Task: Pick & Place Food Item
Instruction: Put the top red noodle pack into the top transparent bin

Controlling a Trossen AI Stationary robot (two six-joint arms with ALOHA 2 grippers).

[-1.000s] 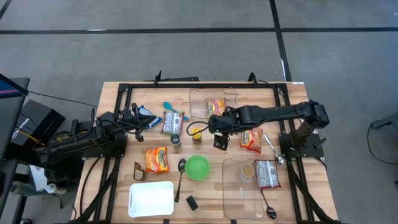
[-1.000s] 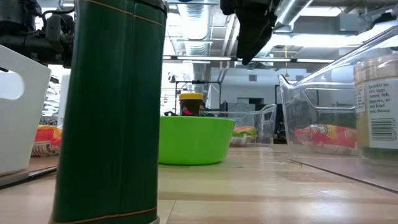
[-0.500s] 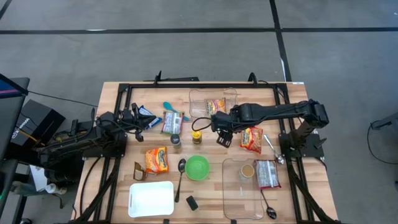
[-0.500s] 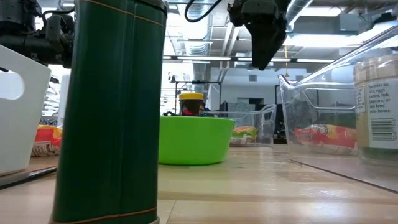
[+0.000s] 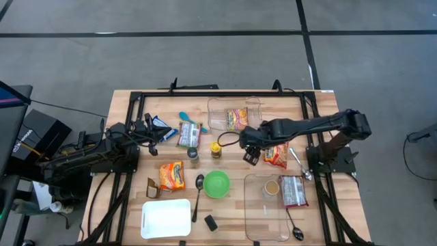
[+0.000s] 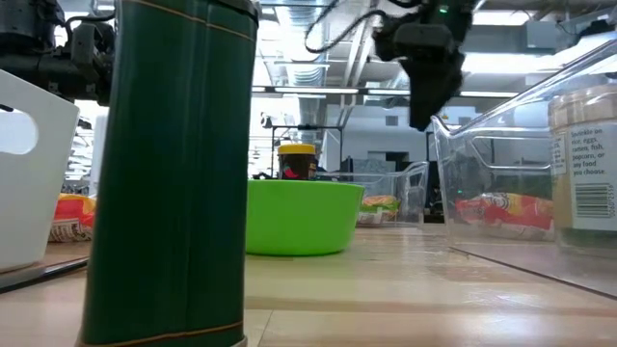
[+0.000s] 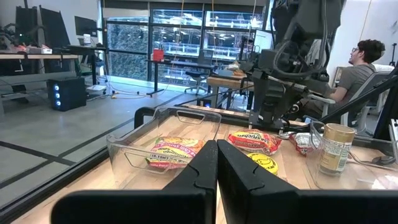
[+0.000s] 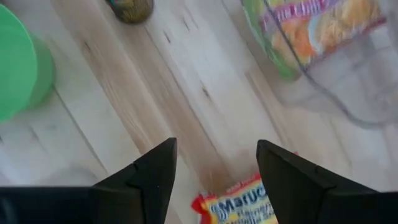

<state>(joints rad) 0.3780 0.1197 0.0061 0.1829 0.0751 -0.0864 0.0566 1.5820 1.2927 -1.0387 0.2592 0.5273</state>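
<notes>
I have the right gripper above the desk, fingers apart and holding nothing, just beside the ramen packet, which lies flat on the wood. I judge the pick is not yet done. The packet looks soft, crinkly plastic; the clear bin nearby is rigid. The left gripper is closed, parked at the left edge.

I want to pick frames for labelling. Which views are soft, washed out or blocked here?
High view: evenly lit, sharp, nothing blocked. Low view: a dark green can right at the lens fills the left part; ceiling lights glare behind. Right wrist view: blurred and pale; the noodle packet is smeared. Left wrist view: clear, bright windows behind.
</notes>
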